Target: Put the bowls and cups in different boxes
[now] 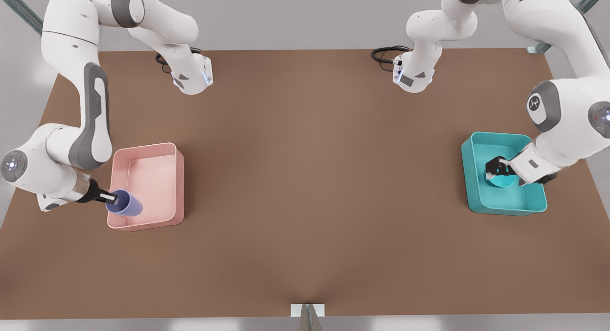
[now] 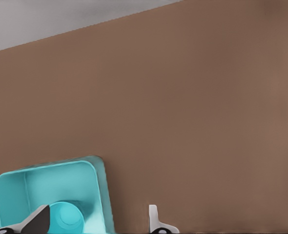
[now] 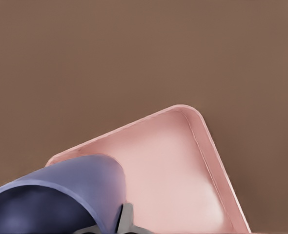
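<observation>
Two boxes: a pink box (image 1: 145, 186) at the front view's left and a teal box (image 1: 503, 174) at the front view's right, well apart, with wide bare brown surface (image 1: 314, 188) between them.
Cup: the lavender cup (image 1: 125, 203) is tilted at the near corner of the pink box, over its rim, with its open mouth turned toward the gripper. In the right wrist view the cup (image 3: 71, 195) lies close before the camera and the pink box (image 3: 183, 170) is behind it.
Bowl: the teal bowl (image 1: 500, 178) is inside the teal box, near the middle of the box. In the left wrist view the bowl (image 2: 68, 218) is in the box (image 2: 51, 187) well away from the rounded corners.
Right gripper: the right gripper (image 1: 107, 196) reaches almost level from the front view's left, fingers clamped on the cup's rim.
Left gripper: the left gripper (image 1: 498, 167) comes down slanting from the front view's right, right over the bowl; its fingers (image 2: 154, 219) stand apart.
Open room: the pink box's floor beyond the cup is bare, and each box has free surface on every side.
</observation>
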